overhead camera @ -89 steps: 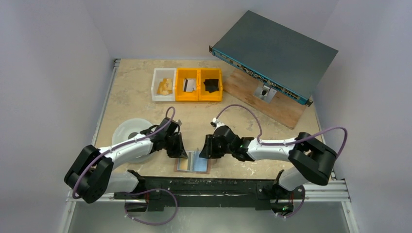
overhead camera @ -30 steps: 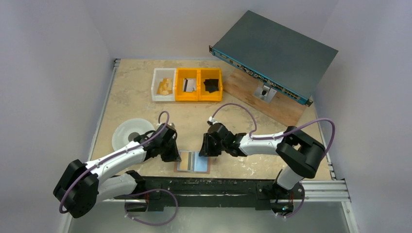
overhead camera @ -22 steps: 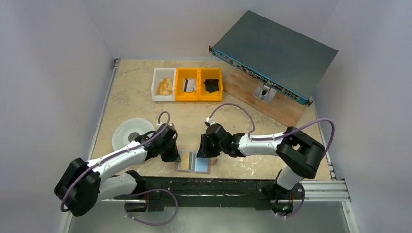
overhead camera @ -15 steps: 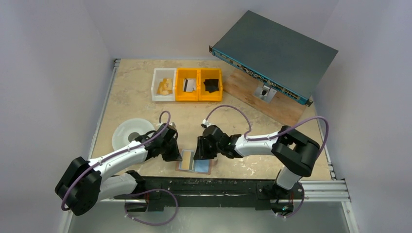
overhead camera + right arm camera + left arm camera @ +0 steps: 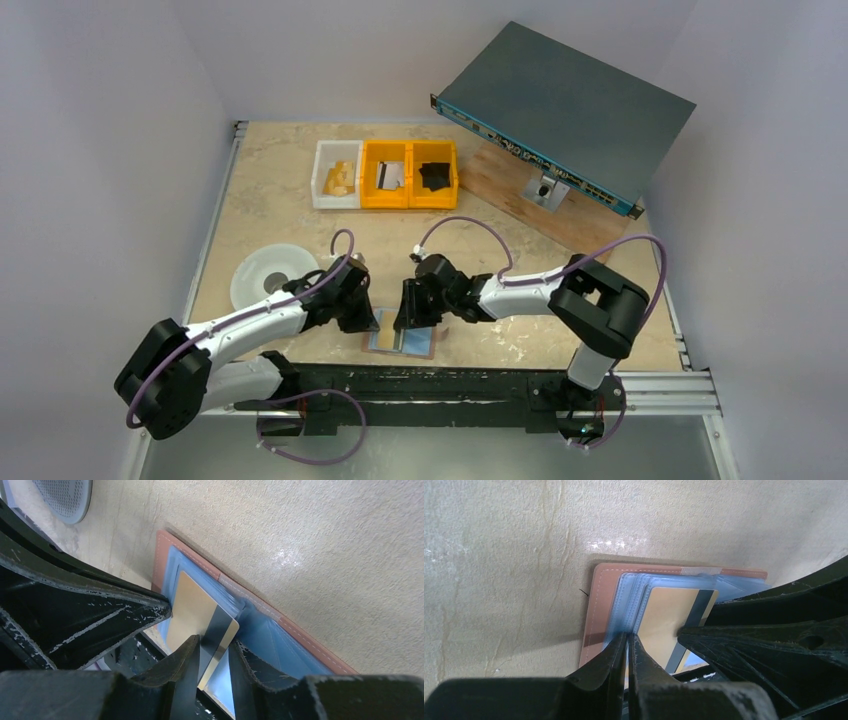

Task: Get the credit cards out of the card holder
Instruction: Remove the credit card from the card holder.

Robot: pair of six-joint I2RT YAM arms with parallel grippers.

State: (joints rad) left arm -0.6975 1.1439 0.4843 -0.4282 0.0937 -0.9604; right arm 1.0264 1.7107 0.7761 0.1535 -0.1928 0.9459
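The card holder (image 5: 418,346) lies open near the table's front edge, pinkish leather (image 5: 596,605) with pale blue inner sleeves (image 5: 280,640). A gold credit card (image 5: 664,615) with a dark stripe sticks out of the sleeves over the left half (image 5: 190,610). My left gripper (image 5: 628,636) is pinched shut on the blue sleeve edge at the holder's left side (image 5: 372,322). My right gripper (image 5: 215,642) stands over the holder's middle (image 5: 405,322). Its jaws are narrowly apart, with the gold card's striped end between them. Other cards are hidden in the sleeves.
A white round dish (image 5: 265,272) lies left of the left arm. A white bin (image 5: 337,175) and yellow bins (image 5: 410,172) stand at the back. A grey rack unit (image 5: 565,110) rests on a wooden board (image 5: 560,215) at back right. A black rail (image 5: 420,385) runs along the front edge.
My right gripper has moved left, from the holder's right edge to over its middle. My left gripper has closed in on the holder's left edge. The gold card still shows.
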